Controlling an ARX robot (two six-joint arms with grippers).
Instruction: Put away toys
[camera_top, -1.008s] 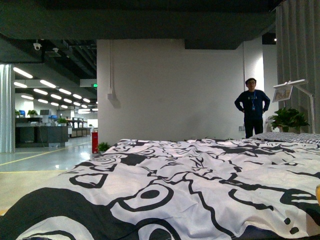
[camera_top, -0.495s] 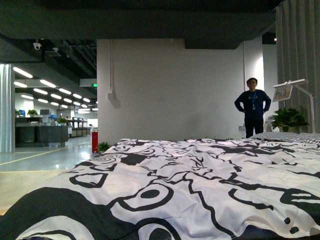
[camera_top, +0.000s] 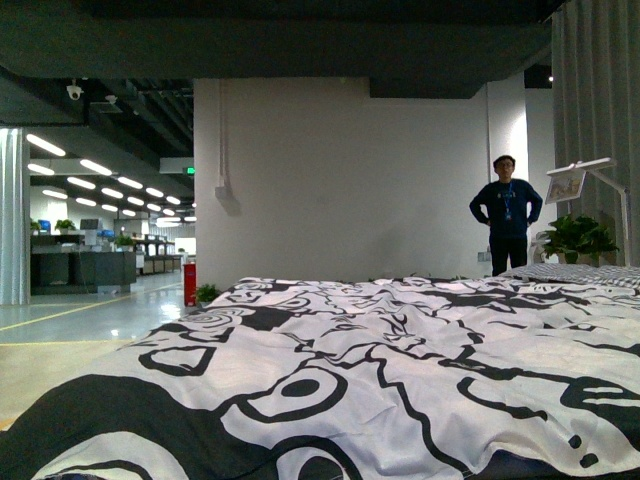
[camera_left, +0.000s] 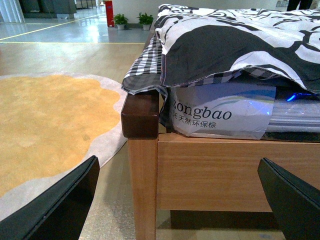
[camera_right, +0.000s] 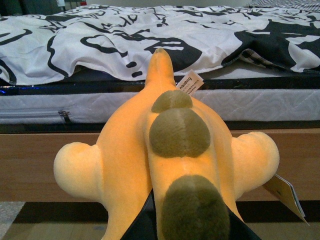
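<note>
Left pincer (camera_left: 177, 162): spread wide, empty, near the bed (camera_left: 220, 170) corner.
Right pincer (camera_right: 187, 227): clamped on the orange toy (camera_right: 125, 150), facing the bed.

White wall (camera_top: 340, 180), wooden bed frame (camera_left: 210, 170), black-and-white duvet (camera_top: 350, 370), orange rug (camera_left: 50, 120)

A bed with a pale wooden frame (camera_left: 215, 170) and a dark brown corner cap (camera_left: 140, 115) stands on a matte beige floor (camera_left: 65, 55). On the frame lies a white mattress (camera_left: 220, 112) in clear plastic wrap printed "zongbao". A rumpled white duvet with bold black cartoon shapes (camera_top: 400, 370) covers the top, with black-and-white checked cloth (camera_left: 142, 70) hanging out beneath its edge at the corner. An ochre rug with a curved grey border (camera_left: 45, 120) lies on the floor just beside the bed's corner post
</note>
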